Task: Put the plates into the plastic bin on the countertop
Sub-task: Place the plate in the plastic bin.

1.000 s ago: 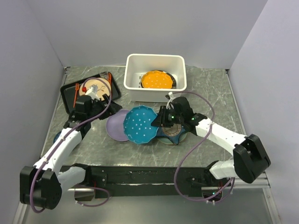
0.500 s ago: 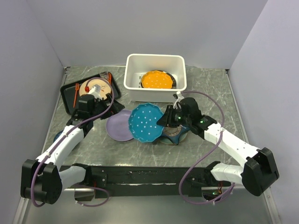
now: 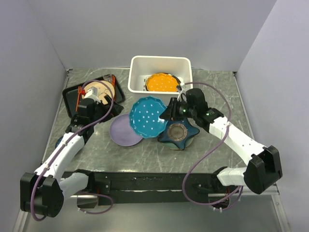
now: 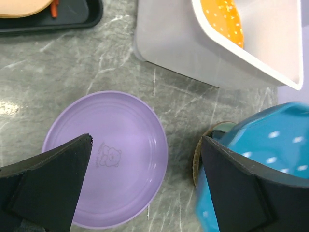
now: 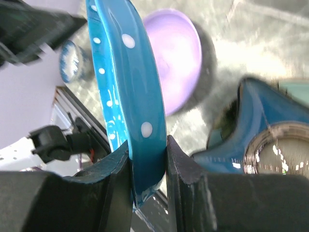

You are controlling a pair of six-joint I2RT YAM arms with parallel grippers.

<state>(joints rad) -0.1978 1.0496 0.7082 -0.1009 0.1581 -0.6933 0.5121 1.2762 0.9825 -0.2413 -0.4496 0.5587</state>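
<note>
Blue dotted plate — clamped in right jaws | left jaws spread over purple plate

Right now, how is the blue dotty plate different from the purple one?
The blue plate has white dots and a wavy edge; the purple plate has a smooth edge and only a tiny bear print. The blue plate is tilted up, clamped in the right pincer; the purple plate lies flat on the countertop with nothing holding it. Both are outside the bin.
</note>
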